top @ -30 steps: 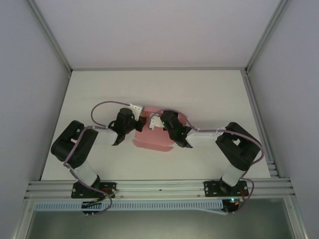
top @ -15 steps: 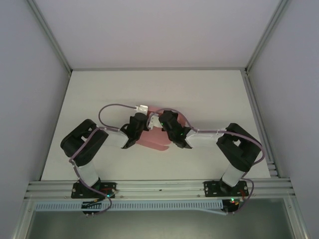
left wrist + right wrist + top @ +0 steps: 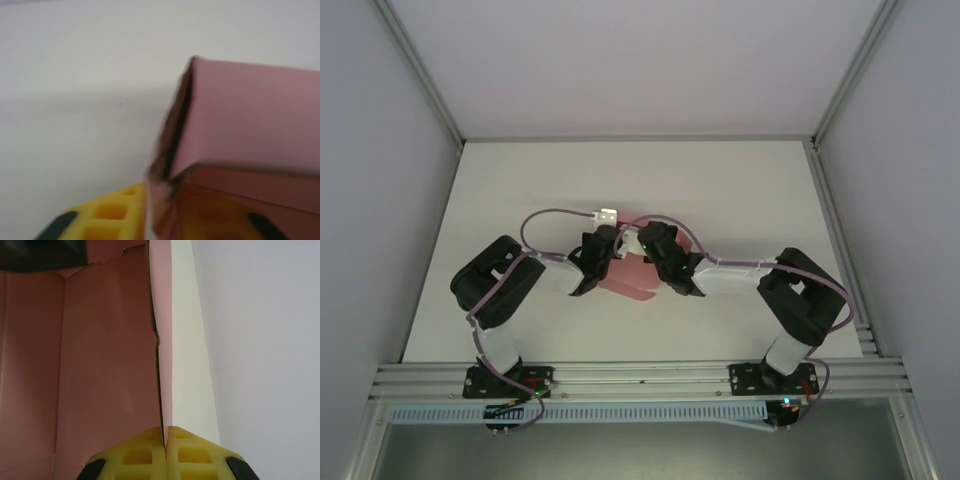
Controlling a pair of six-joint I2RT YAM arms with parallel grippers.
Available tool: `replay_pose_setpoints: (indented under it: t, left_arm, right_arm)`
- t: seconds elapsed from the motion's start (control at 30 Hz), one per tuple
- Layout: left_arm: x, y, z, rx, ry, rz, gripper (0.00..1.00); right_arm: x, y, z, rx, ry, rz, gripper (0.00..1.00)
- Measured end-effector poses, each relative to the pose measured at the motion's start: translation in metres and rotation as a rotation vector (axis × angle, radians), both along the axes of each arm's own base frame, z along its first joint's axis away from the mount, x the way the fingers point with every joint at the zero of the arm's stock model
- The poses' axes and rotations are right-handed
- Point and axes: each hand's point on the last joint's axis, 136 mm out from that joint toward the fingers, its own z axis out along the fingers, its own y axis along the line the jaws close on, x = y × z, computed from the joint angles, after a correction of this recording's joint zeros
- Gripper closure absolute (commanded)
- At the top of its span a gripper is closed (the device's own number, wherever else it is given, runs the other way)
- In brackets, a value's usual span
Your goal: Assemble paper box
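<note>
Paper box: the paper box sits mid-surface between the two arms, part-folded. Some walls stand up and the near part lies low on the white surface.
Left pincer: the left pincer is narrow. A side wall of pink card runs down between its yellow pads and it looks to be pinching that wall, though the wrist view is blurred. The card also lies over the right-hand pad.
Right pincer: the right pincer is closed tight on the edge of an upright panel. The card's edge rises straight out of the seam between the pads, with the pink inside face on the left and bare surface on the right.
Stage, as I judge it: walls are being stood up and held square, but the box is not yet locked.
Risk, tearing: the two arms grip the same thin sheet close together. If they pull apart or twist against each other, the card could rip or crease off its score line.
Risk, springing back: if either grip lets go before a flap is tucked, the wall may fall flat again.
Risk, crushing: the panel in the right grip already shows a slight kink along its edge, and pushing inward could buckle it.
Risk, sliding: nothing pins the base, so a sideways push could skate the whole box across the surface.
</note>
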Motion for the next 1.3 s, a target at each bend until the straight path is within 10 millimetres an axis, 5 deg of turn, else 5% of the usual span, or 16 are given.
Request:
replay_pose_setpoints:
  t: [0.2, 0.27, 0.67, 0.87, 1.13, 1.3]
  left_arm:
    - [-0.015, 0.015, 0.003, -0.01, 0.0, -0.053, 0.62]
    - [-0.015, 0.016, 0.007, -0.01, -0.003, -0.053, 0.54]
    - [-0.018, 0.019, 0.01, 0.009, 0.024, -0.064, 0.38]
    - [-0.021, 0.012, 0.031, -0.044, 0.008, -0.111, 0.33]
    - [-0.023, 0.01, 0.033, -0.053, 0.016, -0.132, 0.39]
    - [-0.023, 0.012, 0.012, -0.022, 0.066, -0.128, 0.7]
  right_arm:
    - [-0.002, 0.003, -0.002, 0.019, 0.031, -0.005, 1.0]
    - [-0.002, 0.002, -0.002, 0.026, 0.038, -0.013, 1.0]
    - [-0.004, -0.001, -0.006, 0.024, 0.062, -0.03, 1.0]
    - [-0.004, -0.001, -0.006, 0.026, 0.067, -0.039, 1.0]
    - [-0.003, -0.001, -0.005, 0.037, 0.072, -0.046, 1.0]
    - [-0.004, -0.001, -0.005, 0.033, 0.078, -0.044, 1.0]
